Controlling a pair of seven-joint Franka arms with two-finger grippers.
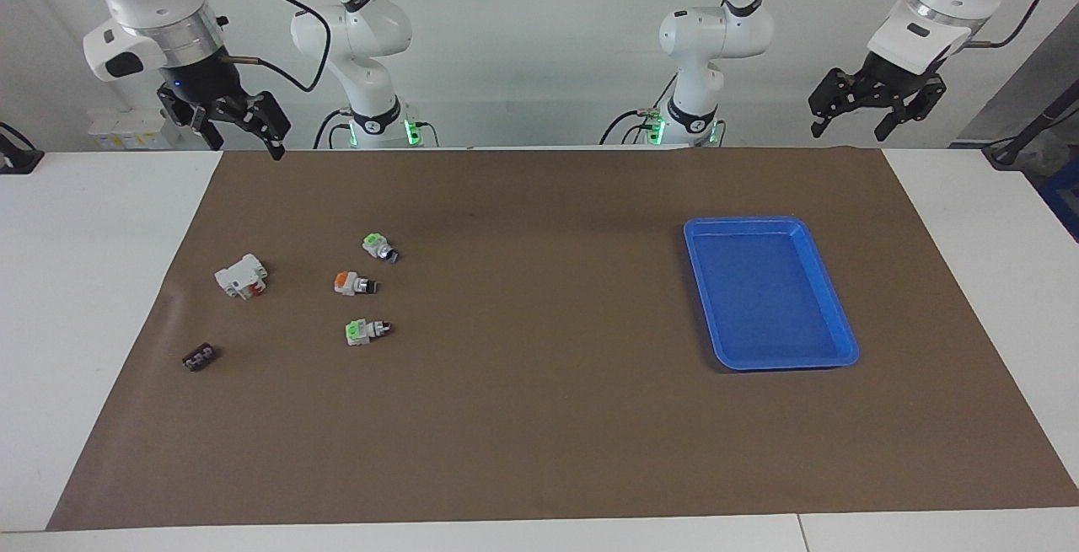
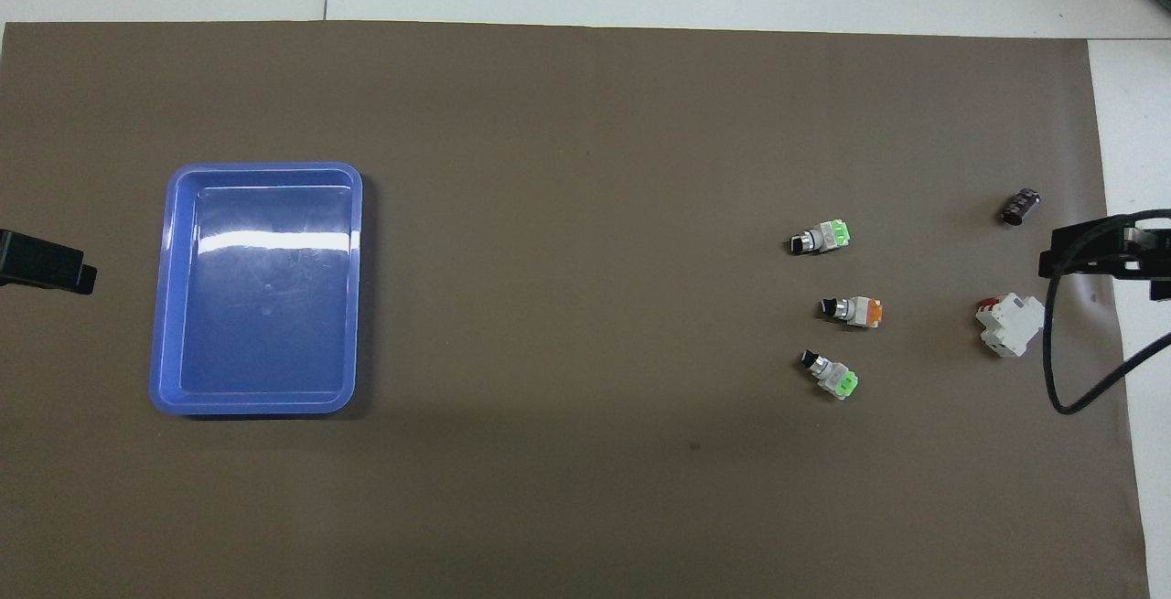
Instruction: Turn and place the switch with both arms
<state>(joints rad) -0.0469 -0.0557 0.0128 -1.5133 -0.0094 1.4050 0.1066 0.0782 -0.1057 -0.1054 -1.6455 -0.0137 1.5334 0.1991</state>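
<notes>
Two green-capped switches lie on the brown mat toward the right arm's end. One (image 1: 378,246) (image 2: 821,238) lies farther from the robots in the overhead view's terms than the orange-capped switch (image 1: 352,284) (image 2: 853,310); the other (image 1: 364,331) (image 2: 831,376) lies on the orange one's other flank. Each has its black knob pointing toward the tray. My right gripper (image 1: 242,135) (image 2: 1098,251) is open and empty, raised over the mat's edge at that end. My left gripper (image 1: 851,126) (image 2: 46,265) is open and empty, raised beside the tray.
A blue tray (image 1: 700,282) (image 2: 165,288) stands on the mat toward the left arm's end, with nothing in it. A white block with red parts (image 1: 242,276) (image 2: 1010,325) and a small black part (image 1: 199,358) (image 2: 1019,206) lie near the right arm's end of the mat.
</notes>
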